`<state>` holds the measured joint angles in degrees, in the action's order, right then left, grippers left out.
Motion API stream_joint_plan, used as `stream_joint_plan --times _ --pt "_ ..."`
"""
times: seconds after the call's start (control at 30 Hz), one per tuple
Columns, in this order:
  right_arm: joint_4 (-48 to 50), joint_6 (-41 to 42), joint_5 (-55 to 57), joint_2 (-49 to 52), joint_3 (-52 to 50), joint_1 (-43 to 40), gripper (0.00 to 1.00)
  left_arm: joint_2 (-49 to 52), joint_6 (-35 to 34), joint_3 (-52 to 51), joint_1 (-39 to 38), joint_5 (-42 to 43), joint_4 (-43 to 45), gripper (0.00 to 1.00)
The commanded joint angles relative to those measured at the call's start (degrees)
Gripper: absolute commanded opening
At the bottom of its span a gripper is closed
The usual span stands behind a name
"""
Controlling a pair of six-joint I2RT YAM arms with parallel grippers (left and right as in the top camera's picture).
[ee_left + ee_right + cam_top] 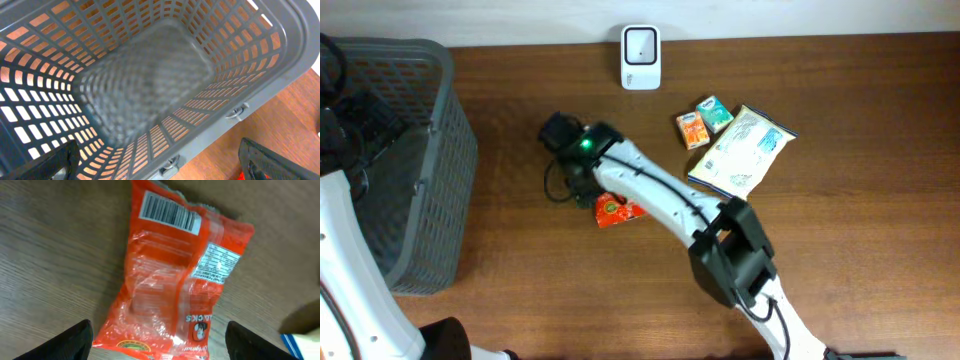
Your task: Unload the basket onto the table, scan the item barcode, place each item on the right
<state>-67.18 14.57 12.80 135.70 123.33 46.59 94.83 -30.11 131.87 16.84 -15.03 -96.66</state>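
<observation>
Orange packet (170, 280) lies flat mid-surface (840, 250), barcode (167, 214) face up, probably ready to be lifted toward the white scanner (641, 57) at 12 o'clock. Right pincer (159, 335) is spread wide above it, gripping nothing. Left pincer (160, 162) gapes empty over the basket (280, 60) at 9 o'clock. Overhead, the arm hides most of the packet.

Brown wood table (880, 240). On it, left side: grey plastic basket (415, 150). Far edge, approx. centre: small white scanner (641, 57). Right of centre: orange box (692, 130) & teal box (714, 112), touching, just beside a white-blue bag (745, 150). Middle: orange-red snack packet (175, 275) lies flat, barcode side up.
</observation>
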Motion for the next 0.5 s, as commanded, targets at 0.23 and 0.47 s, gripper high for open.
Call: stream_joint_plan --times 0.23,0.47 --pt "2.03 9.97 10.01 5.53 -0.44 -4.33 0.8 -0.31 -0.7 0.15 0.11 -0.22 -0.04 0.99" --pt "-0.96 5.33 -20.7 1.22 0.83 -18.82 0.99 -0.31 -0.7 0.15 0.11 -0.22 -0.04 0.99"
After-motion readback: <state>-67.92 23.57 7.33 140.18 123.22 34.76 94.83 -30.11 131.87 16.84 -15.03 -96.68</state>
